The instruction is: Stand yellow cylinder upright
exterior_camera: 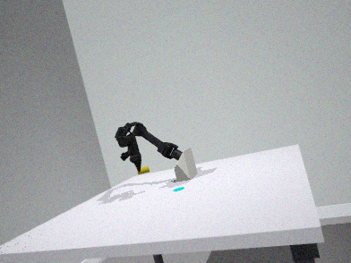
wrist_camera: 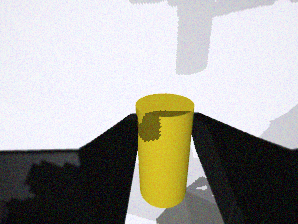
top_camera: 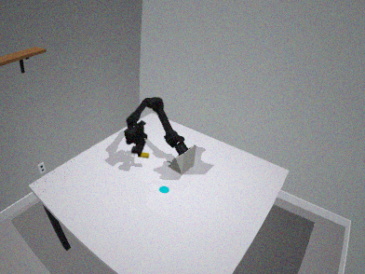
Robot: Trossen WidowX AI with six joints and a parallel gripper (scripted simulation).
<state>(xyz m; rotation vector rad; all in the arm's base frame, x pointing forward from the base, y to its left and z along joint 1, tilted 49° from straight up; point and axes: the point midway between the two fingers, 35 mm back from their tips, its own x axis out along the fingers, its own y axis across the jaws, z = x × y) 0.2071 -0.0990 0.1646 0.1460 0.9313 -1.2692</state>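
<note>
The yellow tall cylinder [top_camera: 144, 155] [exterior_camera: 143, 170] [wrist_camera: 164, 160] is held off the table, lying roughly level in the top and exterior views. My gripper [top_camera: 140, 154] [exterior_camera: 140, 171] [wrist_camera: 164, 120] is shut on it, with one black finger on each side in the wrist view. The cyan circle [top_camera: 164, 189] [exterior_camera: 178, 189] lies flat on the table, to the right of the cylinder and nearer the camera in the top view. Nothing stands on the circle. It is not seen in the wrist view.
A grey wedge-shaped block [top_camera: 185, 162] [exterior_camera: 188, 165] stands on the white table [top_camera: 223, 214] [exterior_camera: 251, 201] at the arm's base, behind the cyan circle. Shadows of the arm fall on the table. A wooden shelf [top_camera: 23, 56] is on the left wall.
</note>
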